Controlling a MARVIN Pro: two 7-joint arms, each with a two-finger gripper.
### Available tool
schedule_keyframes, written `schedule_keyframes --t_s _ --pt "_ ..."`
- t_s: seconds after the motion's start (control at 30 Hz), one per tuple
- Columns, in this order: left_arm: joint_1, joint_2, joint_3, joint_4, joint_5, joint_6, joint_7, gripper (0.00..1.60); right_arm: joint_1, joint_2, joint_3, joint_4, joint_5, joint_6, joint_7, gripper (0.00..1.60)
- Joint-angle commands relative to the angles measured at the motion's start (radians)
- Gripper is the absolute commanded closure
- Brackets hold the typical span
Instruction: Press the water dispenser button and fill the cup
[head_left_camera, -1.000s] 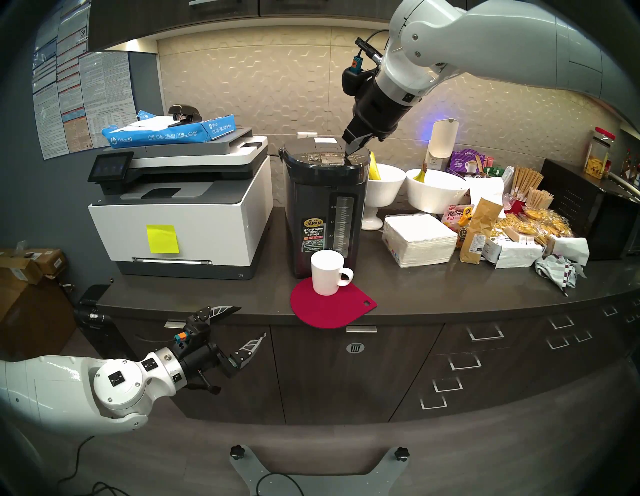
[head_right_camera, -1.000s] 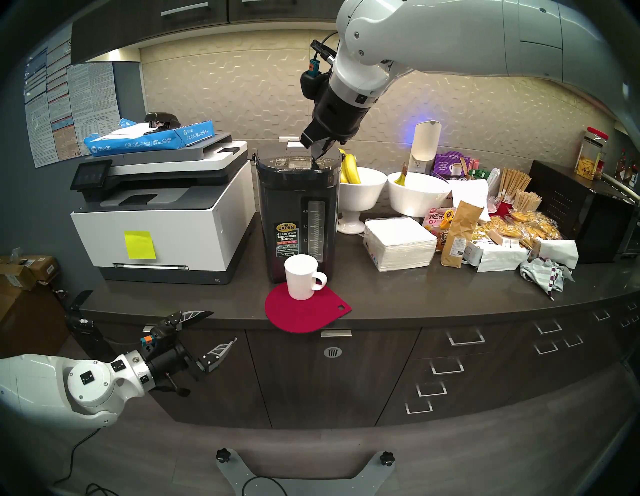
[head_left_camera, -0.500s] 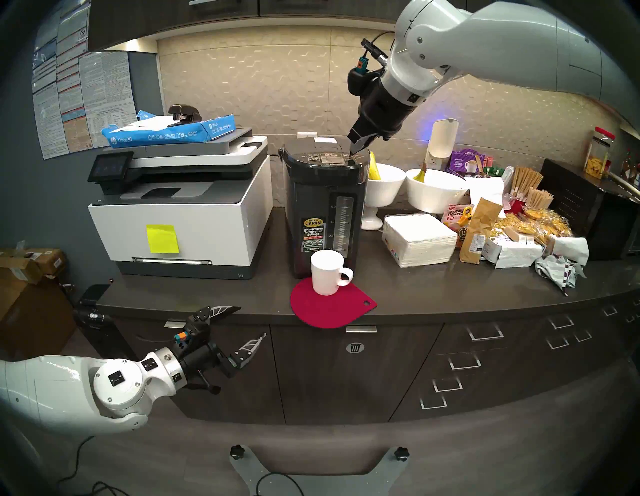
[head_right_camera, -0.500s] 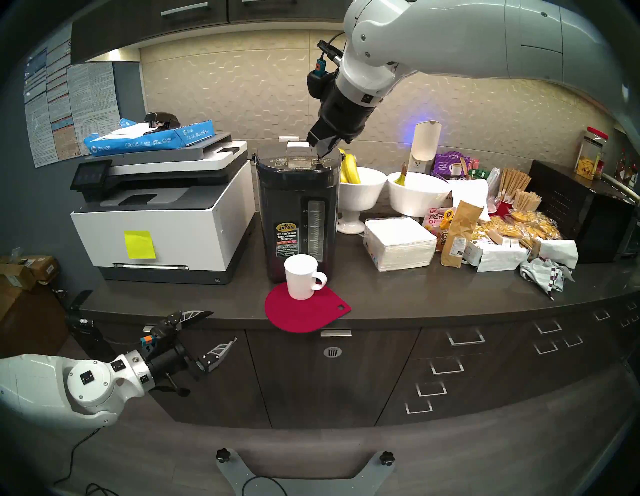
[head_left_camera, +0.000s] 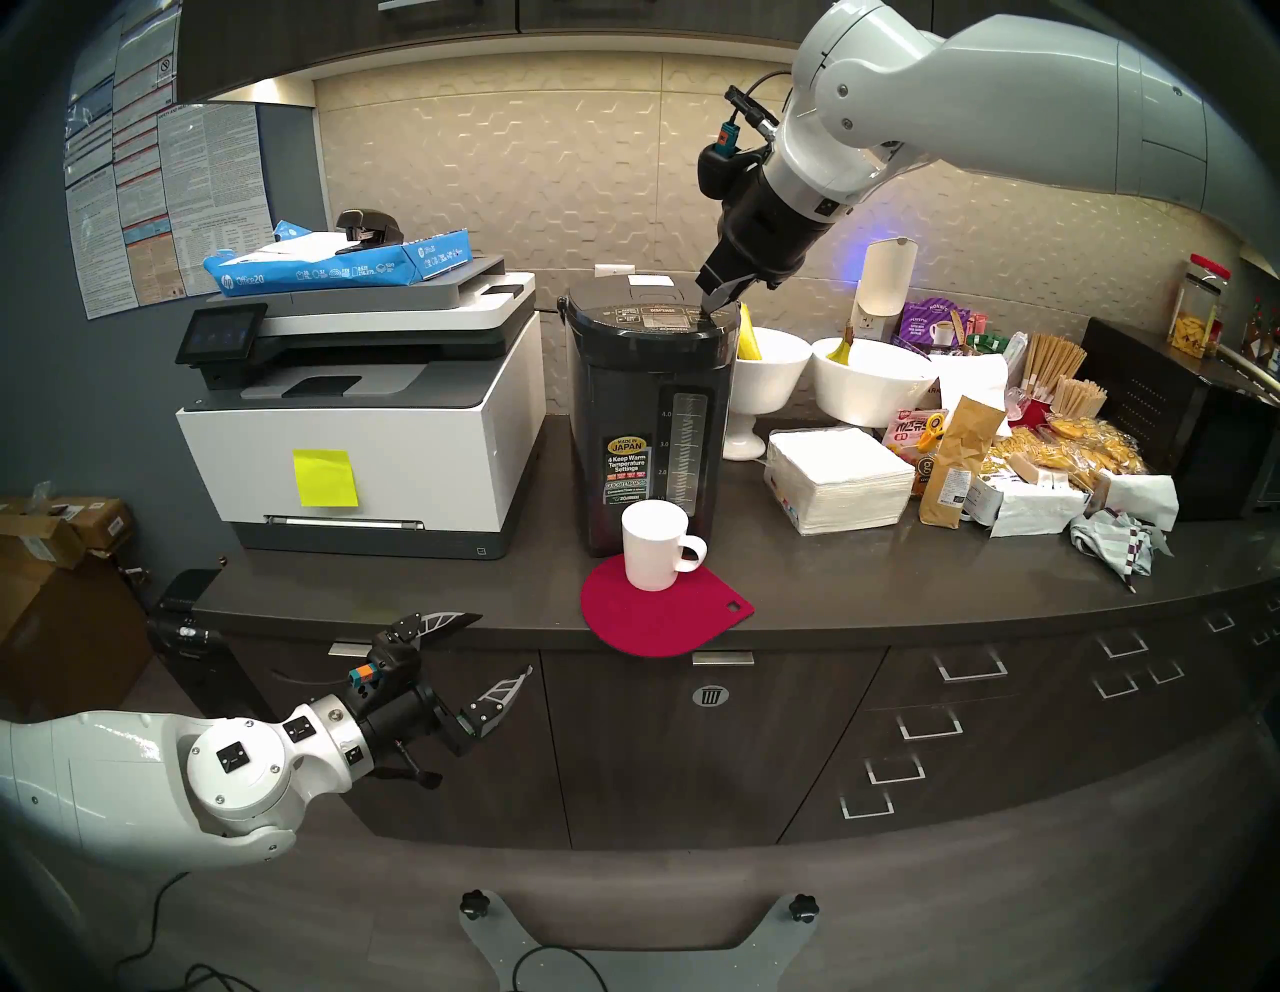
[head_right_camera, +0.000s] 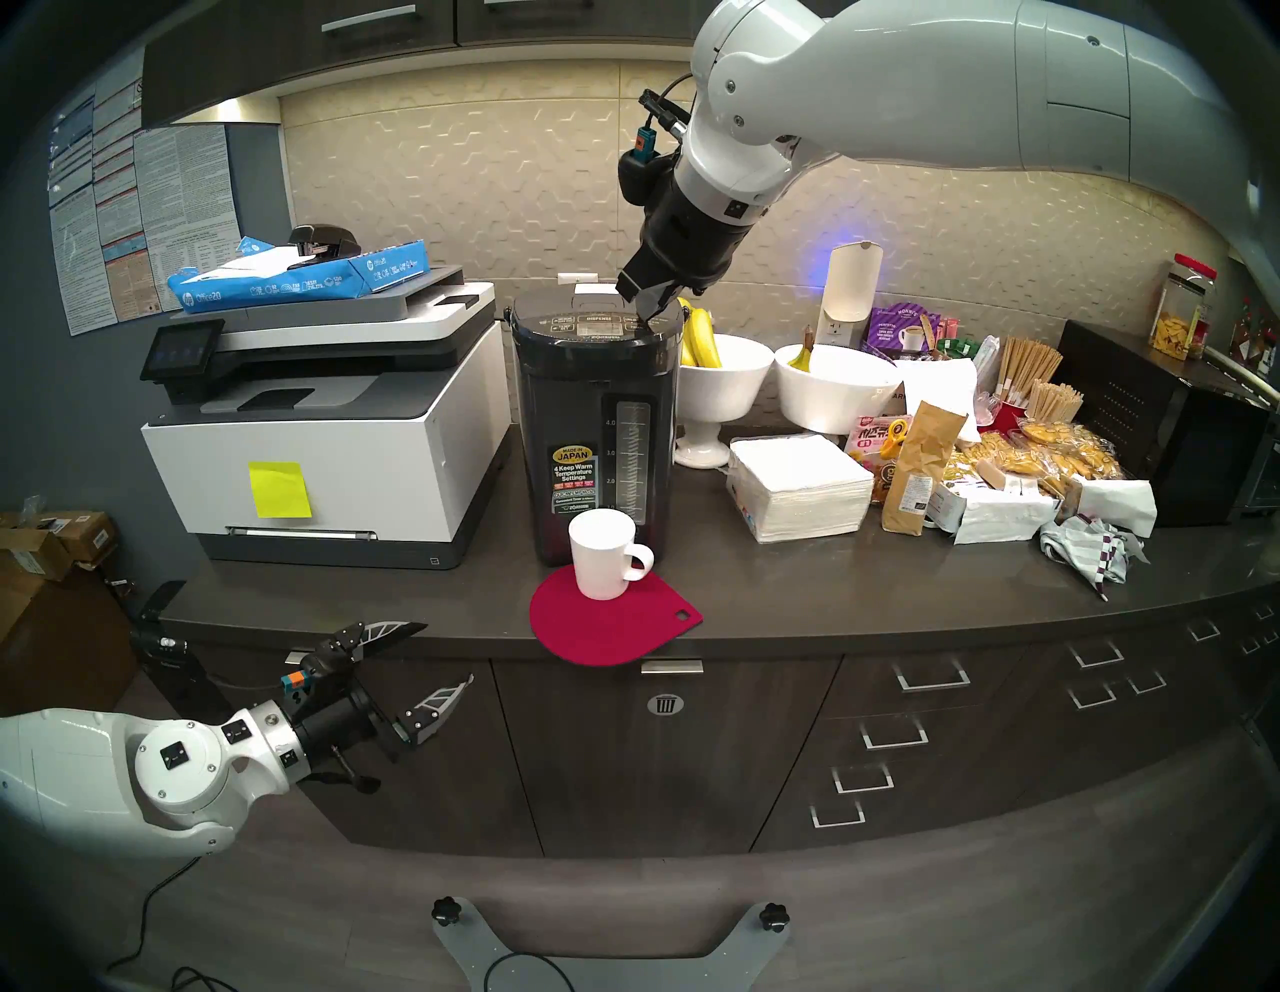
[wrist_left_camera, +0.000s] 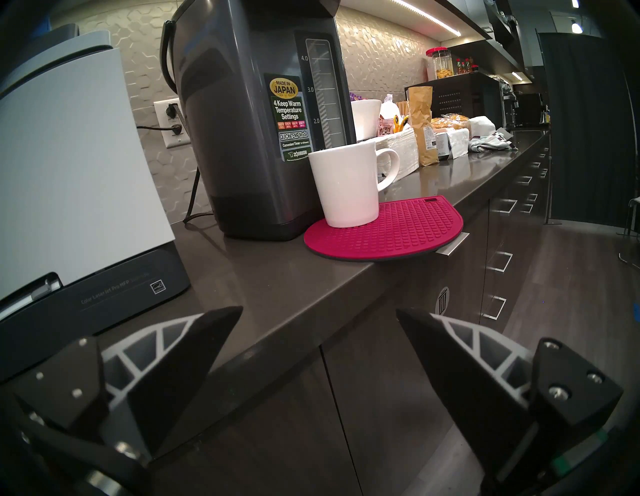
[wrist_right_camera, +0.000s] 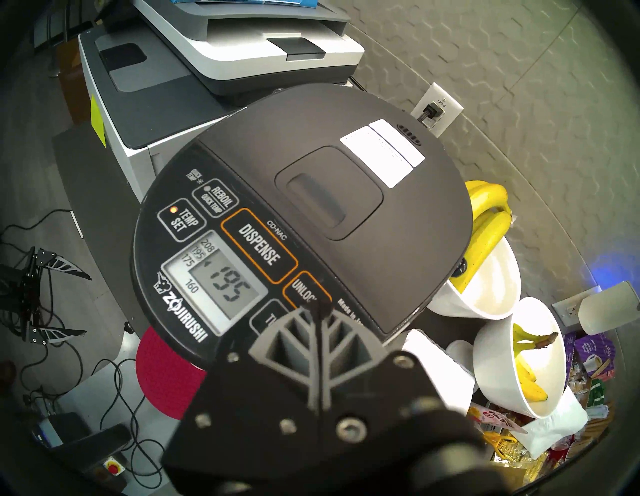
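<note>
The dark grey water dispenser (head_left_camera: 644, 415) (head_right_camera: 585, 415) (wrist_left_camera: 242, 121) stands on the counter beside the printer. Its wide DISPENSE button (wrist_right_camera: 259, 247) (head_left_camera: 663, 311) sits in the middle of the top panel. My right gripper (wrist_right_camera: 317, 306) (head_left_camera: 708, 315) (head_right_camera: 648, 320) is shut and empty. Its tips are at the smaller UNLOCK button (wrist_right_camera: 304, 292), right of DISPENSE; I cannot tell whether they touch it. The white cup (head_left_camera: 654, 544) (head_right_camera: 602, 554) (wrist_left_camera: 343, 187) stands upright on a red mat (head_left_camera: 665, 616) against the dispenser's front. My left gripper (head_left_camera: 505, 642) (head_right_camera: 449, 651) (wrist_left_camera: 319, 309) hangs open below the counter's front edge.
A white-and-grey printer (head_left_camera: 360, 415) stands left of the dispenser. Two white footed bowls with bananas (head_left_camera: 769, 360) (wrist_right_camera: 485, 277), a napkin stack (head_left_camera: 838, 478), snack bags (head_left_camera: 963, 457) and a black box (head_left_camera: 1177, 415) crowd the counter's right. The red mat overhangs the counter's edge.
My right wrist has barely moved, and its shut tips are only very slightly further right over the panel. The left arm and the cup have not moved.
</note>
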Motion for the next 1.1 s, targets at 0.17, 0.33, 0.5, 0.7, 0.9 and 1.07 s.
schedule_keyframes --t_s 0.17,0.33,0.5,0.7,0.9,1.07 --pt "-0.009 -0.002 -0.008 -0.003 0.003 -0.008 -0.001 0.0 -0.002 0.0 0.01 -0.022 0.023 0.0 -0.026 1.6" --pt "-0.009 -0.002 -0.008 -0.003 0.003 -0.008 -0.001 0.0 -0.011 0.0 0.009 -0.03 0.03 -0.002 -0.038 1.6" --pt "-0.01 -0.002 -0.007 -0.003 0.003 -0.008 -0.001 0.0 -0.014 -0.005 0.014 -0.029 0.033 -0.01 -0.055 1.6" --pt "-0.01 -0.002 -0.007 -0.003 0.002 -0.007 -0.001 0.0 -0.002 -0.024 0.034 0.022 0.028 -0.009 -0.052 1.6" --pt "-0.011 -0.002 -0.006 -0.003 0.002 -0.007 -0.001 0.0 0.011 -0.032 0.042 0.027 0.032 0.0 -0.046 1.6" --pt "-0.011 -0.002 -0.006 -0.003 0.002 -0.007 -0.001 0.0 0.017 -0.032 0.042 0.026 0.033 0.003 -0.044 1.6"
